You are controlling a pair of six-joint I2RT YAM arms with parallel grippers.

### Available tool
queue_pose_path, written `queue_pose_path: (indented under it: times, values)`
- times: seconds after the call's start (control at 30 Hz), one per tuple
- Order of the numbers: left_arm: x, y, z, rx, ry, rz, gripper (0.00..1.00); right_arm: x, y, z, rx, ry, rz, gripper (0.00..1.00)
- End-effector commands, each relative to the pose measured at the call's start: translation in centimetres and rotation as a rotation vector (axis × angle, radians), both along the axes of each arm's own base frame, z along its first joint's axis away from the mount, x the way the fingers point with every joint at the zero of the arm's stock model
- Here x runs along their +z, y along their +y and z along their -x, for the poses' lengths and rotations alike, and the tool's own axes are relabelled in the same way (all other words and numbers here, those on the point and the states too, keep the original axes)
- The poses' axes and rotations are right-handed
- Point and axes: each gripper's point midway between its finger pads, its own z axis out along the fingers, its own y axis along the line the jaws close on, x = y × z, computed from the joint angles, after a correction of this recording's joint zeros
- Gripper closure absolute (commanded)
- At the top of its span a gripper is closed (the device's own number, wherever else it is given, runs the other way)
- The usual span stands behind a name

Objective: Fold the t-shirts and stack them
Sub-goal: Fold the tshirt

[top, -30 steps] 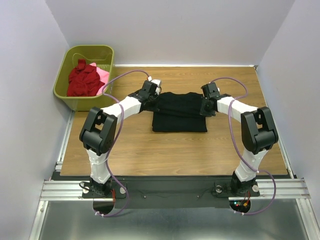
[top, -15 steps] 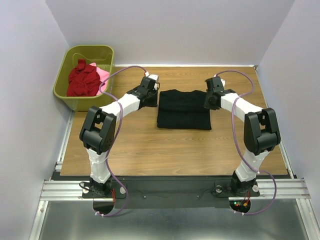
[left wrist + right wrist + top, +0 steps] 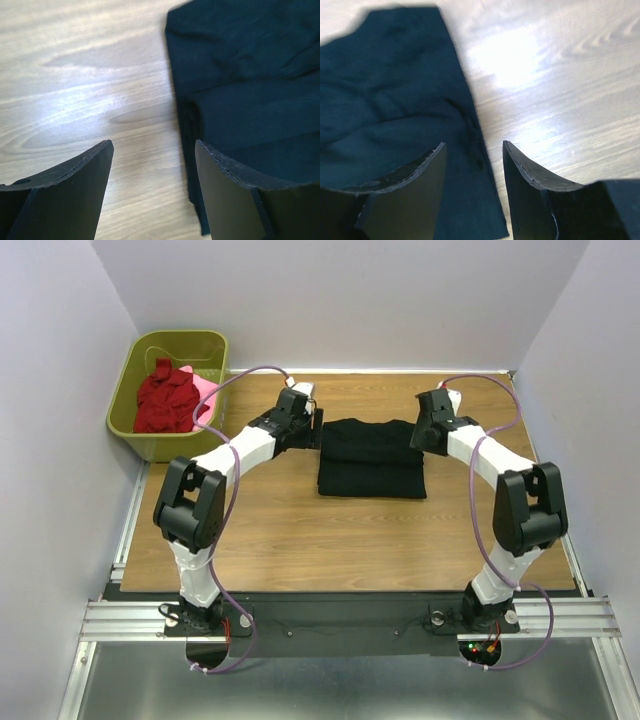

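A black t-shirt (image 3: 371, 457) lies folded into a rectangle on the far middle of the table. My left gripper (image 3: 312, 423) hangs open just off its left edge, over bare wood, nothing between its fingers; the wrist view shows the black t-shirt (image 3: 250, 80) to the right of that gripper (image 3: 154, 145). My right gripper (image 3: 427, 430) stands open at the shirt's right edge; its wrist view shows that gripper (image 3: 474, 145) above the border of the black t-shirt (image 3: 390, 95), holding nothing. A dark red t-shirt (image 3: 163, 396) and a pink one (image 3: 205, 388) lie crumpled in the basket.
The olive-green plastic basket (image 3: 135, 427) stands off the table's far left corner. Purple cables loop above both arms. Grey walls close in the back and both sides. An aluminium rail runs along the table's near edge.
Both grippers have opened and let go of the black t-shirt, then drawn back and outward toward the far edge. The shirt now lies flat, slightly farther right than before.
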Motion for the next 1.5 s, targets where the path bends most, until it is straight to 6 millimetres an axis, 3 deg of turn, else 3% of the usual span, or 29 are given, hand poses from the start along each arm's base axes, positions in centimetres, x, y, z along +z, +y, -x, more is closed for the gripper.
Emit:
queue_pose_path:
  times: [0.0,0.13,0.2,0.23,0.27,0.37,0.47,0.67,0.9,1.03,1.1,1.13,1.27,1.3,1.47]
  values:
    - [8.2,-1.3,1.3,-0.016,-0.153,0.116,0.22,7.3,1.2,-1.7,0.066,-0.217,-0.077,0.46]
    - [6.6,-3.0,3.9,-0.051,-0.117,0.105,0.27,6.0,4.3,0.0,0.223,-0.162,-0.197,0.55]
    - [4.9,-4.4,5.2,-0.081,-0.085,0.091,0.38,3.8,6.1,1.2,0.296,-0.091,-0.276,0.61]
    - [4.3,-5.0,5.5,-0.096,-0.073,0.086,0.38,3.2,6.9,1.6,0.329,-0.066,-0.309,0.63]
    - [4.4,-5.8,5.6,-0.11,-0.073,0.089,0.45,2.5,7.9,2.2,0.364,-0.039,-0.345,0.65]
    - [3.1,-8.0,6.2,-0.153,-0.047,0.073,0.52,0.4,8.6,3.0,0.385,0.019,-0.374,0.68]
    - [2.3,-9.6,5.5,-0.166,-0.034,0.073,0.55,-1.2,9.4,3.2,0.408,0.065,-0.404,0.69]
    - [-1.4,-10.6,5.4,-0.19,0.029,0.036,0.56,-2.9,9.0,1.9,0.382,0.072,-0.37,0.7]
    - [-4.8,-9.8,6.7,-0.199,0.099,-0.011,0.56,-2.1,6.4,-2.7,0.292,-0.001,-0.246,0.69]
    - [-4.3,-9.6,6.5,-0.199,0.08,-0.015,0.56,0.2,4.8,-7.6,0.224,-0.091,-0.237,0.65]
    - [-3.8,-9.8,6.1,-0.198,0.065,-0.016,0.54,-0.3,4.3,-9.1,0.202,-0.095,-0.279,0.64]
    - [-3.4,-9.8,6.0,-0.197,0.06,-0.014,0.53,1.0,4.0,-10.3,0.189,-0.13,-0.293,0.63]
    - [-1.2,-10.0,4.7,-0.17,0.008,0.001,0.45,2.6,4.0,-11.1,0.204,-0.172,-0.385,0.6]
    - [-0.4,-9.7,3.9,-0.153,-0.012,0.008,0.43,3.8,4.1,-11.1,0.232,-0.202,-0.419,0.59]
    - [2.5,-8.1,0.3,-0.104,-0.081,0.069,0.38,6.2,6.6,-9.3,0.405,-0.273,-0.569,0.53]
